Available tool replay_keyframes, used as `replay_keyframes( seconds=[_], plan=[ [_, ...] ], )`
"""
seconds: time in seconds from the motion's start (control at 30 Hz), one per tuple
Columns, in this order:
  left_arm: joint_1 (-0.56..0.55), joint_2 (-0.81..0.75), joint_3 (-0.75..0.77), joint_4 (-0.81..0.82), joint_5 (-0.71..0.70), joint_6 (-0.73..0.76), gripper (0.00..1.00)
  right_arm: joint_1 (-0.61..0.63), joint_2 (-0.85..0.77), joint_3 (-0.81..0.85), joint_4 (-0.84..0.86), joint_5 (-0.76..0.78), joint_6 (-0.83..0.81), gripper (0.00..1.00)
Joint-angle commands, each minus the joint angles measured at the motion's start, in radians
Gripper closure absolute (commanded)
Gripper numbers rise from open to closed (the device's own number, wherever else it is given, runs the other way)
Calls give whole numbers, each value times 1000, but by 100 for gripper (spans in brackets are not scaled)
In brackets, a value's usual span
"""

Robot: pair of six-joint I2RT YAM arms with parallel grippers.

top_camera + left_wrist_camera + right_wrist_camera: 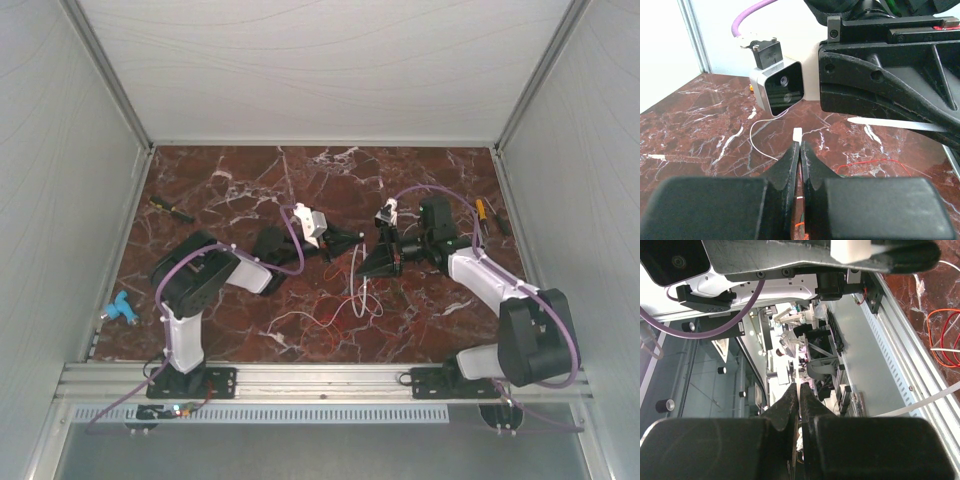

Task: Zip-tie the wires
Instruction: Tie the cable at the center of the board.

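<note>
Left wrist view shows the left gripper (799, 146) pinched shut on a short pale stub, seemingly one end of the zip tie (890, 123). To the right, the strip's pointed end hangs in the air beneath the right gripper (799, 386). That gripper's fingers press together, and whether they pinch anything cannot be told. From above, the wires (362, 300) curl loosely on the marble table (220, 190), just nearer the arm bases than both grippers.
</note>
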Motion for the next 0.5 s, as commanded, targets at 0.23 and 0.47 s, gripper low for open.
replay_keyframes(
  seconds=[0.23,0.47],
  plan=[
    [0,-30,23,283,30,21,100,1,80,54,55,-28,12,100],
    [1,-34,21,283,34,18,100,-5,131,104,43,-32,-15,100]
  ],
)
